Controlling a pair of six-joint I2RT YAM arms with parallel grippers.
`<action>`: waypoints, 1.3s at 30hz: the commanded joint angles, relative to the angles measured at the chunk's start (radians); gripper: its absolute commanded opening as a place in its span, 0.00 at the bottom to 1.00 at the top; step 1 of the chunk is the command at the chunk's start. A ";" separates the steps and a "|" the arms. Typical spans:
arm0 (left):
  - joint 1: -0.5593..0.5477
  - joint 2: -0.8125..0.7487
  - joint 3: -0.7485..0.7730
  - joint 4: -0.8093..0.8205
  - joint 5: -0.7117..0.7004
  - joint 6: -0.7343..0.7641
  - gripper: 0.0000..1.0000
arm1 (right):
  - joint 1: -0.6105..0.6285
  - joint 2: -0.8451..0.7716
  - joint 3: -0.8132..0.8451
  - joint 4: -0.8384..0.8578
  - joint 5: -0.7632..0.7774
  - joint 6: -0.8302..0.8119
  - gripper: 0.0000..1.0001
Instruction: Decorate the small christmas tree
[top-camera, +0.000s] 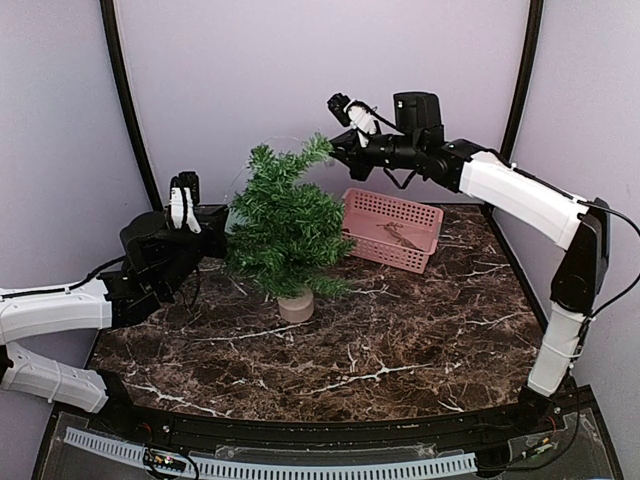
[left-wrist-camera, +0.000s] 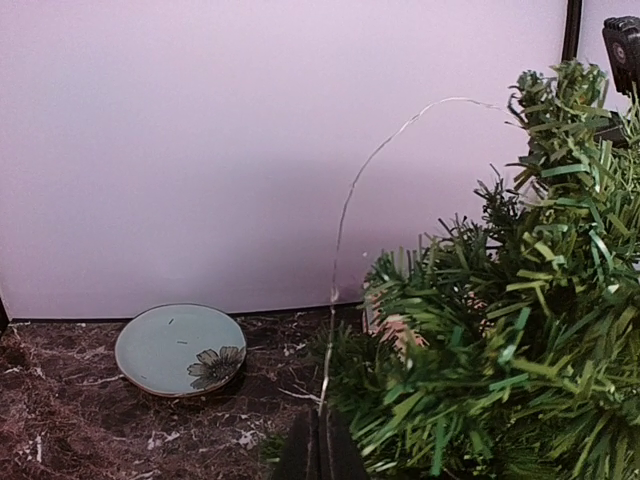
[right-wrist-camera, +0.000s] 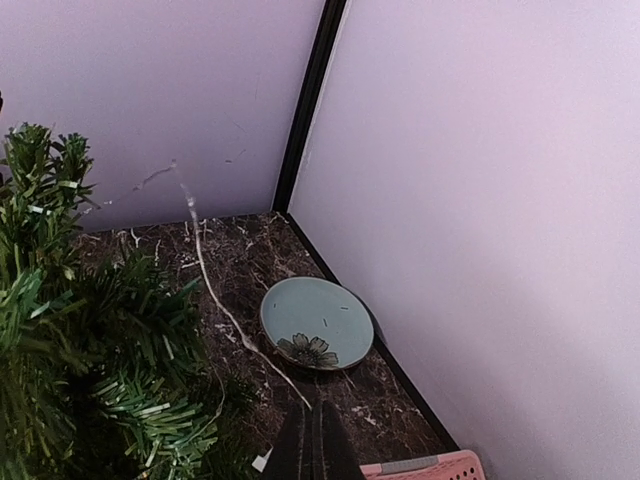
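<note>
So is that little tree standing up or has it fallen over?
Upright. The small christmas tree stands on its tan base on the table, tip pointing upward.

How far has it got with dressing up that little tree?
Early days. Done: nothing shows on the tree yet. In hand: the left pincer and right pincer both pinch a thin wire arching up to the treetop. Still to do: drape it through the branches.

Lab booth: plain lilac walls (top-camera: 300, 60) around marbled tabletop (top-camera: 400, 340).
</note>
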 joint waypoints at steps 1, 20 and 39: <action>0.017 -0.012 0.035 0.000 0.019 0.021 0.00 | -0.032 -0.006 0.025 0.034 0.007 0.045 0.00; 0.104 0.105 0.128 -0.070 0.122 -0.062 0.00 | -0.077 0.115 0.069 -0.029 -0.030 0.091 0.00; 0.111 0.102 0.153 -0.155 0.179 -0.092 0.18 | -0.116 -0.068 -0.225 -0.060 -0.076 0.160 0.00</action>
